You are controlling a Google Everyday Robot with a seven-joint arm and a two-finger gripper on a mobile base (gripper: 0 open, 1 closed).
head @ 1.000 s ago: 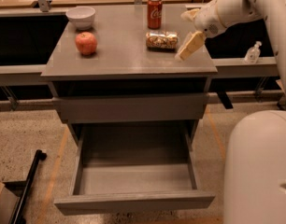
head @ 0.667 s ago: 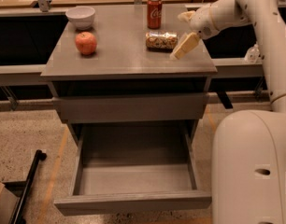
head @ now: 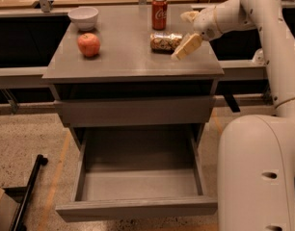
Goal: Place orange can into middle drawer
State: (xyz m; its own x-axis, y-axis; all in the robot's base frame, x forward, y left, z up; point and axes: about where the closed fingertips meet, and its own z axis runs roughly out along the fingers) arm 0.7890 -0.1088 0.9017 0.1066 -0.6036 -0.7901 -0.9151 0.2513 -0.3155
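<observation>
The orange can (head: pixel 165 41) lies on its side on the cabinet top (head: pixel 123 57), just in front of the upright red cola can (head: pixel 159 12). My gripper (head: pixel 187 32) hovers low over the top, right beside the can's right end. It is open, with one cream finger (head: pixel 186 47) near the front and the other (head: pixel 189 16) behind. It holds nothing. The can is left of the fingers, not between them. The middle drawer (head: pixel 135 208) is pulled out below, and its grey floor is bare.
A red apple (head: pixel 88 44) and a white bowl (head: pixel 83 17) sit on the left of the cabinet top. A closed drawer front (head: pixel 135 110) is above the open one. My white upper arm is right of the drawer. A black bar (head: pixel 32 186) lies on the floor at left.
My gripper has moved a little left across the cabinet top, closer to the orange can's right end. The can and the other objects have not moved.
</observation>
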